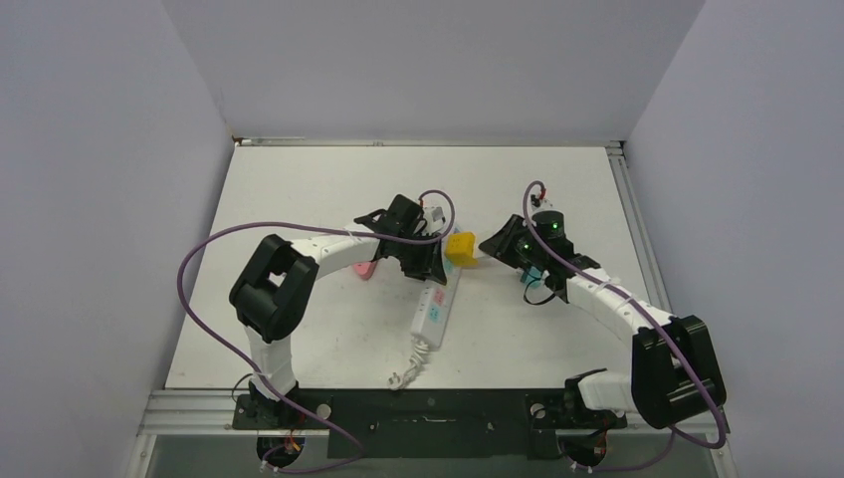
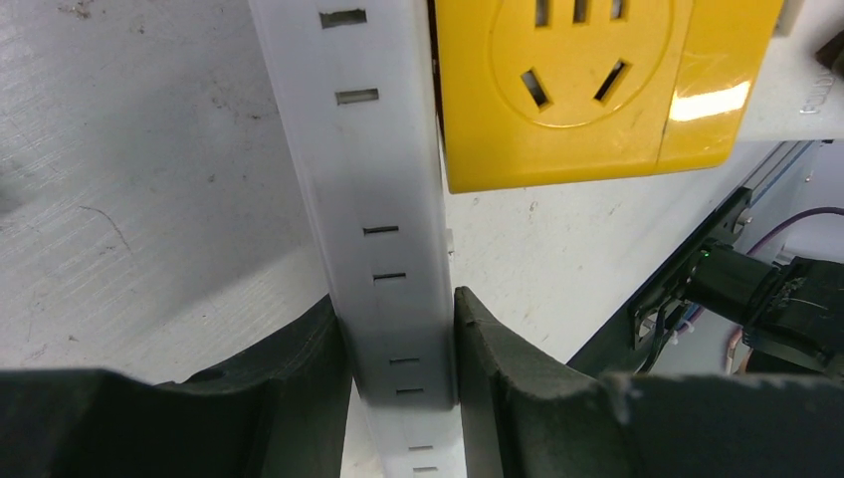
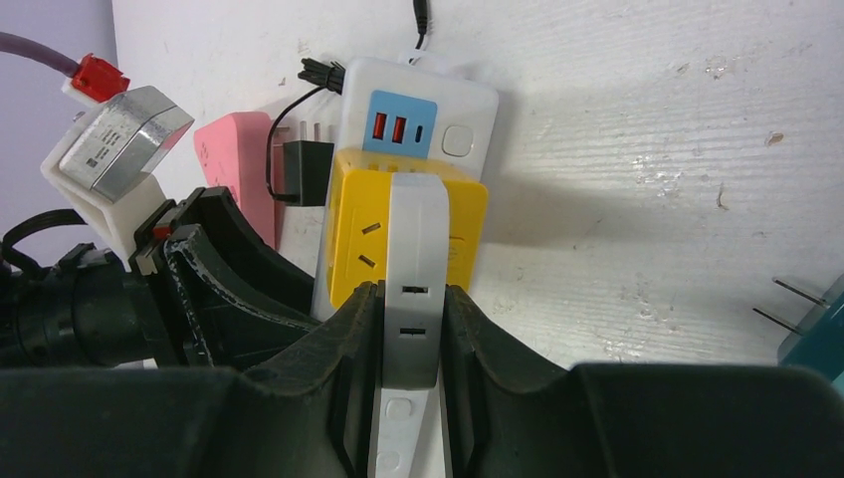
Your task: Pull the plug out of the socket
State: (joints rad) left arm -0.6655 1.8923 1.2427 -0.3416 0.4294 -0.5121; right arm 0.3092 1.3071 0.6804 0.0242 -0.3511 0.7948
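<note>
The socket (image 1: 434,307) is a long white power strip lying mid-table, its short cord trailing toward the near edge. Its end with USB ports shows in the right wrist view (image 3: 418,110). A yellow cube plug (image 1: 460,247) sits at its upper part (image 3: 348,234) (image 2: 597,90). My left gripper (image 1: 416,249) is on the strip, fingers (image 2: 309,368) shut against a white slotted body (image 2: 383,249). My right gripper (image 1: 495,246) is just right of the yellow plug, fingers (image 3: 468,334) shut on a narrow white slotted piece (image 3: 413,249) that overlaps the plug.
A pink plug (image 1: 364,269) lies left of the strip, also in the right wrist view (image 3: 234,164). A teal plug (image 1: 532,275) lies under my right wrist, prongs showing (image 3: 811,324). A small black adapter (image 3: 297,171) sits beside the strip. Walls enclose the table.
</note>
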